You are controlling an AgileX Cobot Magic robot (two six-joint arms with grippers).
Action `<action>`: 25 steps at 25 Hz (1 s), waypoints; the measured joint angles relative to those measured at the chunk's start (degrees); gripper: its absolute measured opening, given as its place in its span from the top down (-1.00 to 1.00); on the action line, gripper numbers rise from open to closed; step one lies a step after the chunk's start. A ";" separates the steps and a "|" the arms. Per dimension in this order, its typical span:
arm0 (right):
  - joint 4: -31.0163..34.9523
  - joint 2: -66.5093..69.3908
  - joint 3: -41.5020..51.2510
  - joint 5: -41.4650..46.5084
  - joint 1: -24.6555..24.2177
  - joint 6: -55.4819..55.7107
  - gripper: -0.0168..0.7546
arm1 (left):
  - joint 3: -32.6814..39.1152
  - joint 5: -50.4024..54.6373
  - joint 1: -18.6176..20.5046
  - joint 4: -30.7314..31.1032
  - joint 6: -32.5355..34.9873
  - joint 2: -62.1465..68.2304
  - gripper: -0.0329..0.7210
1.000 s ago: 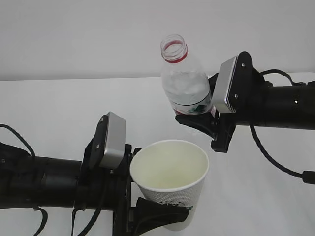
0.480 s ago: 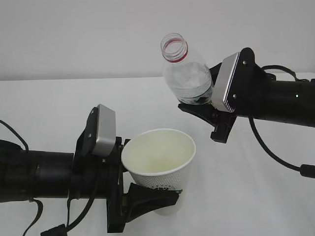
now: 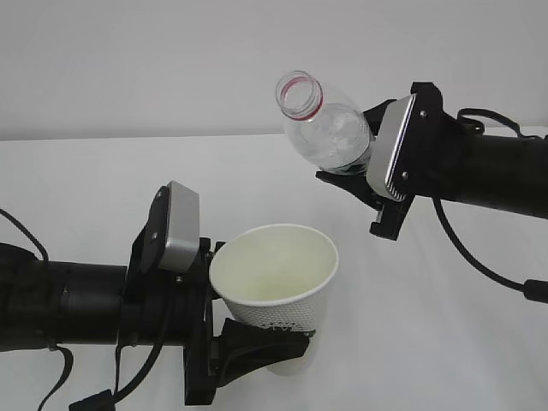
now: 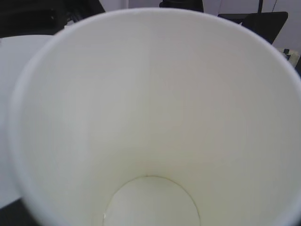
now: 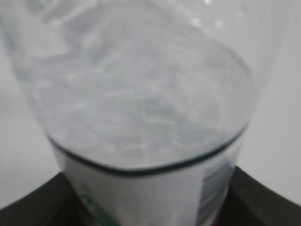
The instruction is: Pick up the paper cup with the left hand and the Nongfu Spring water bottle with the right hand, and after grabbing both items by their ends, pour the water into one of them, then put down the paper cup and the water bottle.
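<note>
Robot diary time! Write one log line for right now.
left hand: holds paper cup | right hand: holds water bottle, tilted | no stream

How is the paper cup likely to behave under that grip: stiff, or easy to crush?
The paper cup is probably light: the left wrist view shows it empty. Thin paper walls likely dent if squeezed. The left gripper holds it around the middle, so the wide, tilted top may wobble once water lands.

No lettering can be read. The white paper cup [image 3: 276, 278] shows only a dark, partly hidden mark just above the gripper finger. The clear plastic bottle's label [image 5: 150, 197] carries blurred print.
</note>
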 joint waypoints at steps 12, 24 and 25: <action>3.08 0.00 0.00 0.36 0.00 -7.63 -0.26 | 0.00 0.00 0.00 0.00 0.00 0.00 -0.51; 6.85 0.00 0.00 -1.46 0.00 -15.16 -0.26 | 0.00 0.60 0.00 0.00 0.00 0.00 -0.51; 7.43 0.00 0.00 -1.76 0.00 -16.00 -0.26 | 0.00 0.60 0.00 0.00 0.00 0.00 -0.51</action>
